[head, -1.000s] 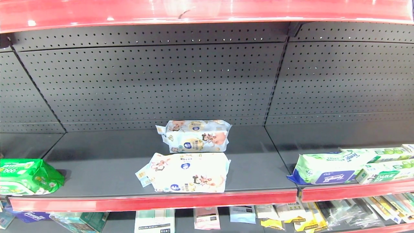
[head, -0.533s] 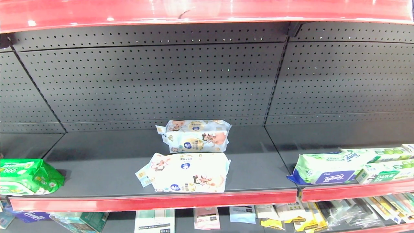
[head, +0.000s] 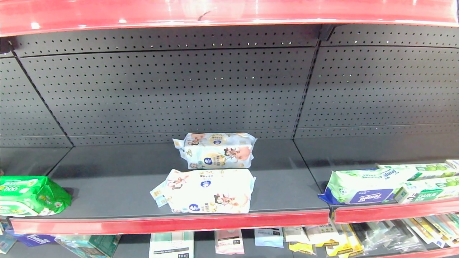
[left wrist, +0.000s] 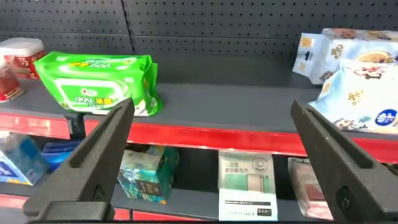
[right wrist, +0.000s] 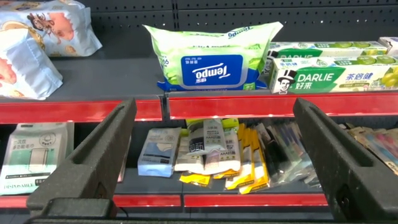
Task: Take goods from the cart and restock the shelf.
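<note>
Grey metal shelf (head: 107,179) is carrying a front pack (head: 209,191) at its lip and a rear pack (head: 216,150) just behind — much of it lying bare, so restocking is looking barely started — while left gripper (left wrist: 212,107) and right gripper (right wrist: 214,106) are hanging before it, jaws apart, holding nothing.

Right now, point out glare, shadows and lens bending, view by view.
Head view: glare spots on the red top shelf edge, which bows from lens distortion; shadow beside the green pack. Both wrist views: the lower shelf sits in shade.
</note>
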Controlling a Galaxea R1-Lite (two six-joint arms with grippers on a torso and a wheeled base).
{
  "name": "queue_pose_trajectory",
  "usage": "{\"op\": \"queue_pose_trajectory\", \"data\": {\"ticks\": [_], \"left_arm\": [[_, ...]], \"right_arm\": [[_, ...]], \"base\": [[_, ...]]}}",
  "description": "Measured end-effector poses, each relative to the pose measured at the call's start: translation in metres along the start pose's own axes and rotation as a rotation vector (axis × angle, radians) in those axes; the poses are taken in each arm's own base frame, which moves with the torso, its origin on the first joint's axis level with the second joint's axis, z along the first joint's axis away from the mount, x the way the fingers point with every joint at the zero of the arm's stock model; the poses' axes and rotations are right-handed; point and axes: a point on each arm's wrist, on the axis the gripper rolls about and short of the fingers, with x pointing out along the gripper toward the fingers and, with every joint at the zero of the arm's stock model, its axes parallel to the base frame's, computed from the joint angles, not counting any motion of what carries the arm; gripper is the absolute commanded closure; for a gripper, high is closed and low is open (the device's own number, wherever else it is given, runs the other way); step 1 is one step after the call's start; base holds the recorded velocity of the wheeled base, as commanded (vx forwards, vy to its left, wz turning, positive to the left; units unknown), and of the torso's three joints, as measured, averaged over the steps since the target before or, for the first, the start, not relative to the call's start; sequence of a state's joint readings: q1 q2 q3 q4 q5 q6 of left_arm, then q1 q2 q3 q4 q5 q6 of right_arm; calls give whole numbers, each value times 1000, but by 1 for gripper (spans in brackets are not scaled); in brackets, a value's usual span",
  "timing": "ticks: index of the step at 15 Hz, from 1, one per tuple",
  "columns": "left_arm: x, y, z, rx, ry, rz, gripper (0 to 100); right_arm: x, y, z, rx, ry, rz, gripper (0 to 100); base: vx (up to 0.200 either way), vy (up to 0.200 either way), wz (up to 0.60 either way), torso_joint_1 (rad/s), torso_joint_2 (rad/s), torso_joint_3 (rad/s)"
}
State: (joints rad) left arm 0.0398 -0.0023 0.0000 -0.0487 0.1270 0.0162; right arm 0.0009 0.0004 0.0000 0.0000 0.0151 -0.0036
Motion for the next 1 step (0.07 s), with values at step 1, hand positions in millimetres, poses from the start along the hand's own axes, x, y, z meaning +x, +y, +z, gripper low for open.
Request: {"op": "queue_pose_trajectory", "data": {"ticks": [1], "left_arm": [[0,0,0,-11,1,1,0]], "right_arm": [[0,0,0,2,0,-1,0]], "base": [[0,0,0,0,0,0]]}}
